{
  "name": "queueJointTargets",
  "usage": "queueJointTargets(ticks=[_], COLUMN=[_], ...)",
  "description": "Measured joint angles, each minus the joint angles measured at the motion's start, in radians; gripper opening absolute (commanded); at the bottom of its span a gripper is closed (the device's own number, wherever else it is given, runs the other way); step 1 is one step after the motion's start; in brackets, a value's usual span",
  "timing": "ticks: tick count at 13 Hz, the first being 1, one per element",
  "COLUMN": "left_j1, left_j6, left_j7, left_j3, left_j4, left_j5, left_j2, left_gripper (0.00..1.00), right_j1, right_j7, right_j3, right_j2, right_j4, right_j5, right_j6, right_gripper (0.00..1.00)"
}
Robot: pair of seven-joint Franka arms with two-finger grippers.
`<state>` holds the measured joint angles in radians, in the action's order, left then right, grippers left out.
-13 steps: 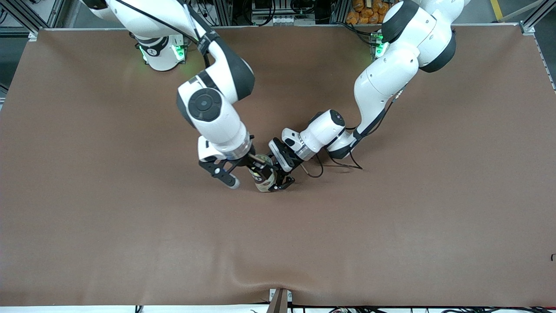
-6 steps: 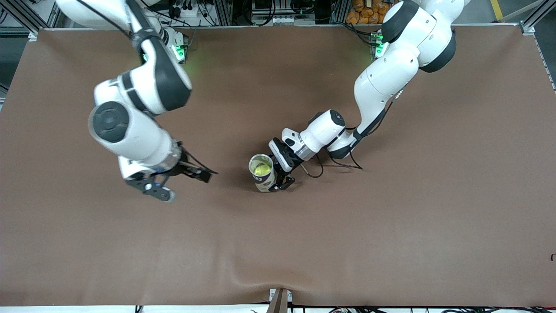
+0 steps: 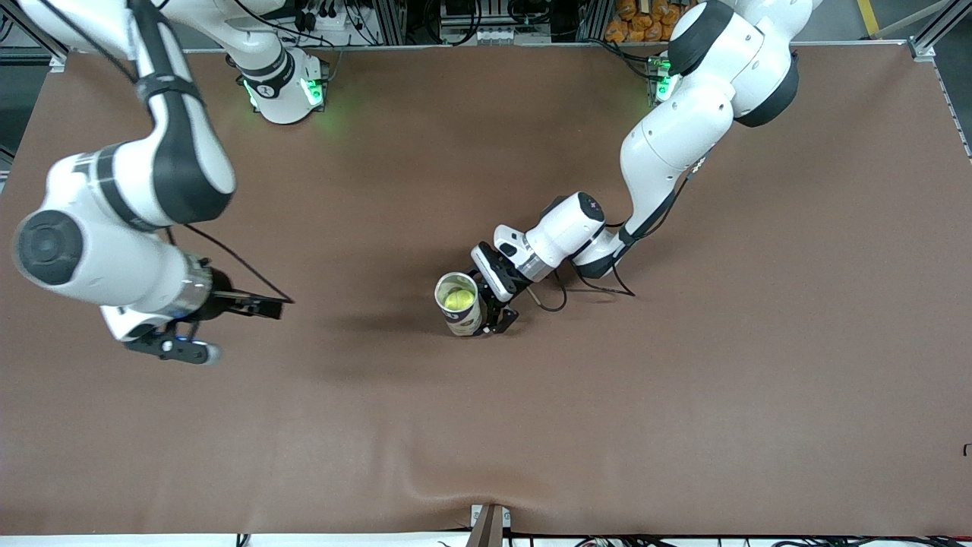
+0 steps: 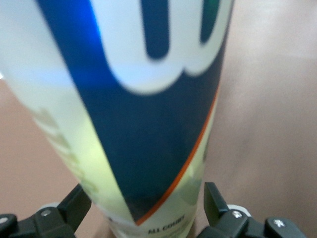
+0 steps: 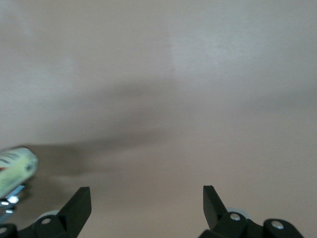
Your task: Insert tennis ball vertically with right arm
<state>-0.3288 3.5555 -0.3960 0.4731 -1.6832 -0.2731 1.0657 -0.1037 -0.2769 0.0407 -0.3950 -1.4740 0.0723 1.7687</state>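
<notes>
The right arm (image 3: 129, 220) has swung away from the middle, out toward its own end of the worktop (image 3: 683, 418). Its right end effector (image 3: 216, 327) now hangs over bare brown surface, fingers spread apart and holding nothing. A second ago it was right over the can (image 3: 459, 304). That can stands upright mid-worktop, mouth open to the top, and the tennis ball (image 3: 456, 298) sits inside it, yellow-green and plain to see from above. The left end effector (image 3: 497, 319) is low beside the can, and where it was pinching the can before, its fingers (image 4: 77, 206) now stand parted either side with gaps showing in the left wrist view. The left arm (image 3: 668, 144) itself hasn't shifted. Nothing else lies around the can.
</notes>
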Motion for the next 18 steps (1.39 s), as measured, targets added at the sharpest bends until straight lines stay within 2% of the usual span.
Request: queueJointTargets(ticks=[4,8,13,14,16,18], left_j1=[0.013,0.079,0.163,0.194,0.306,0.444], left_j6=[-0.034,-0.124,-0.16,-0.19,-0.341,-0.624], left_j7=[0.011,0.011,0.013,0.025,0.061,0.108], left_j3=[0.0,-0.001,0.002,0.017,0.102,0.226], left_j4=[-0.053,-0.136,-0.293,-0.32,-0.353,-0.338], left_j5=[0.0,0.0,-0.001,-0.001,-0.002,-0.002], left_j2=[-0.048,-0.12,-0.219,-0.247,-0.333,-0.452], left_gripper=[1.0,1.0,1.0,1.0,1.0,1.0], right_j1=[0.033,0.041,0.107,0.111,0.112,0.113], right_j7=[0.118,0.15,0.228,0.231,0.243,0.302], right_j3=[0.001,0.001,0.0,-0.002,-0.016,-0.036], right_j2=[0.079,0.219,0.364,0.376,0.384,0.385], right_j4=[-0.102,-0.229,-0.224,-0.193,-0.123,-0.074], right_j5=[0.0,0.0,0.0,-0.001,-0.001,-0.001], right_j6=[0.008,0.003,-0.127,-0.161,-0.208,-0.243], right_gripper=[1.0,1.0,1.0,1.0,1.0,1.0])
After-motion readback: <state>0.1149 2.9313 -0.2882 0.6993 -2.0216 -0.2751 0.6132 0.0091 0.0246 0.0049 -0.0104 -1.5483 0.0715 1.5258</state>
